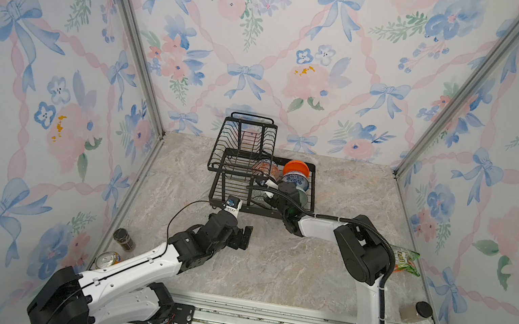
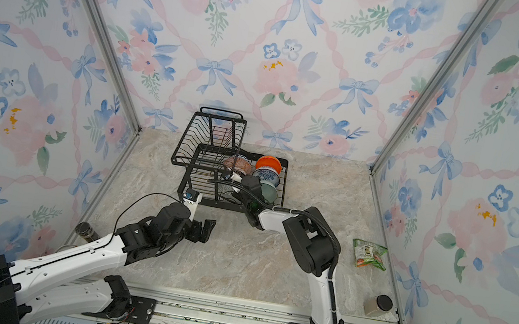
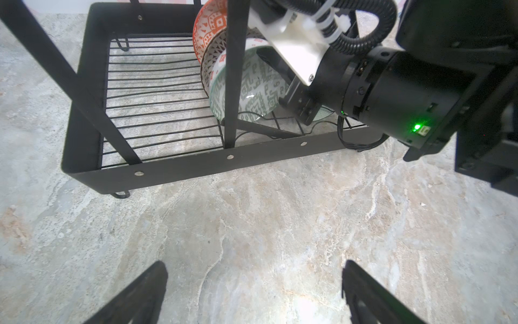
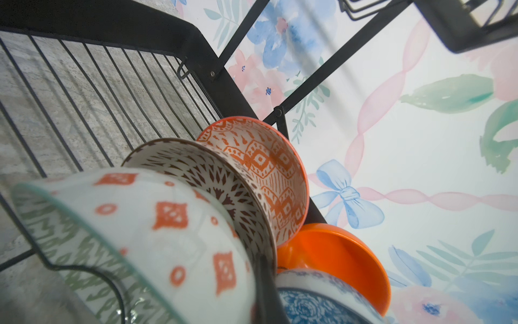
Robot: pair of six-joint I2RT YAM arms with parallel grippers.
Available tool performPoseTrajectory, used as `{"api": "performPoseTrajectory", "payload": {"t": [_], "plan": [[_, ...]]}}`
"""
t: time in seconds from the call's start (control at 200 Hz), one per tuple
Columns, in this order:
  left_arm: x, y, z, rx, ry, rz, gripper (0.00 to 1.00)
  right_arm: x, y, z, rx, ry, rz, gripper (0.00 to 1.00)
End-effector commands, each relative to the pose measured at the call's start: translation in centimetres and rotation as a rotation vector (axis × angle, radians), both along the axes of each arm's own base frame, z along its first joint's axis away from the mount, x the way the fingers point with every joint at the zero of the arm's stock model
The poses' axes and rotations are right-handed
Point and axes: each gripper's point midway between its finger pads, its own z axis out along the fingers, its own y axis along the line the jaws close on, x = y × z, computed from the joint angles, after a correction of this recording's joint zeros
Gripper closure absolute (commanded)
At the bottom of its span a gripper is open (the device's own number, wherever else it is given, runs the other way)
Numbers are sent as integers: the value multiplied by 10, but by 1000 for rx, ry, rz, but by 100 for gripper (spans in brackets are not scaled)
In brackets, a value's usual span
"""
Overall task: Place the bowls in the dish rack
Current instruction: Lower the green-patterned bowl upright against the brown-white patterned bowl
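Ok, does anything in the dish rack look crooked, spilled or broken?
Nothing looks broken or spilled. The bowls stand on edge in the dish rack, leaning on one another; the green-patterned bowl looks most tilted.

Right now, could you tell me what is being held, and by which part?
The right gripper has its jaws shut on the rim of the grey-green bowl; the left gripper holds nothing.

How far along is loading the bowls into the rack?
Done: the plain orange bowl, blue floral bowl, pale mint bowl, red-orange patterned bowl and brown lattice bowl stand in the black wire dish rack. In hand: the right gripper is shut on the rim of the grey-green geometric bowl, already inside the rack. Remaining: release it; no bowl shows on the marble table. The left gripper hangs open, empty.
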Motion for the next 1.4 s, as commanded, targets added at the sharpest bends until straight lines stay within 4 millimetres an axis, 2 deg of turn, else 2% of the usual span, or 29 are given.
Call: {"api": "performPoseTrajectory", "payload": {"t": [0.0, 0.105, 0.495, 0.705, 0.99, 1.395], "plan": [[-2, 4, 1, 21, 0, -11, 2, 2, 5, 24, 27, 8, 32, 100], [-3, 7, 1, 16, -4, -4, 2, 1, 6, 23, 28, 15, 41, 100], [-4, 9, 0, 18, -2, -2, 2, -4, 9, 17, 35, 35, 55, 90], [-4, 9, 0, 18, -1, -2, 2, -3, 8, 25, 43, 25, 58, 87], [-4, 9, 0, 16, -1, -2, 2, -4, 8, 29, 53, 25, 61, 76], [-6, 12, -2, 20, 0, 1, 2, -9, 4, 47, 79, 18, 77, 64]]}}
